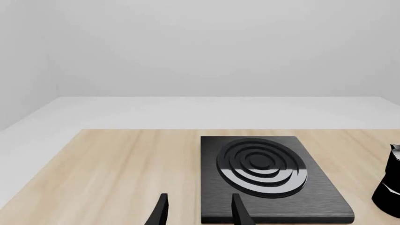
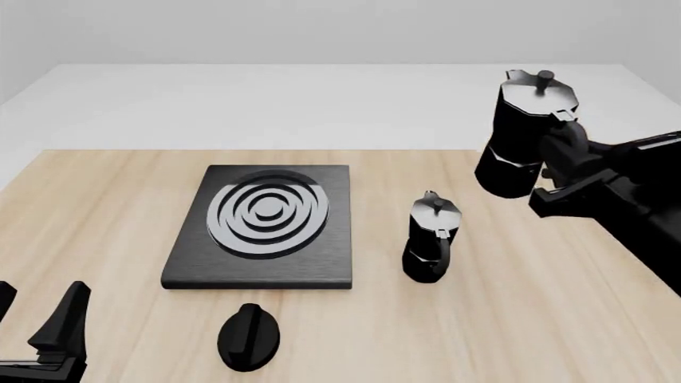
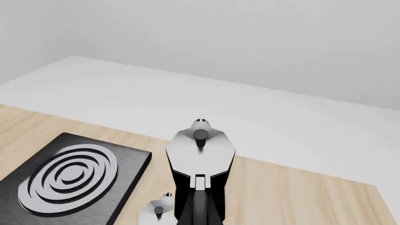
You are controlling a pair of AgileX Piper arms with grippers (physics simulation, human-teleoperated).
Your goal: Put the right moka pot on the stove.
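Observation:
The right moka pot (image 2: pixel 524 136), black and faceted with a grey lid, hangs in the air above the table's right side, tilted a little. My right gripper (image 2: pixel 564 152) is shut on its handle. The right wrist view shows the pot from above (image 3: pixel 200 154) with its handle toward the camera. The stove (image 2: pixel 330 259), a black slab with silver burner rings, lies left of centre, well left of and below the held pot. It also shows in the right wrist view (image 3: pixel 128 183) and the left wrist view (image 1: pixel 312 197). My left gripper (image 2: pixel 37 311) is open and empty at the near left; its fingers (image 1: pixel 161 206) frame the stove's near edge.
The second moka pot (image 2: pixel 431 239) stands on the wooden table (image 2: pixel 532 319) just right of the stove; its lid shows under the held pot (image 3: pixel 156 208), and it shows in the left wrist view (image 1: pixel 390 187). A small black oval knob (image 2: pixel 250 337) lies in front of the stove.

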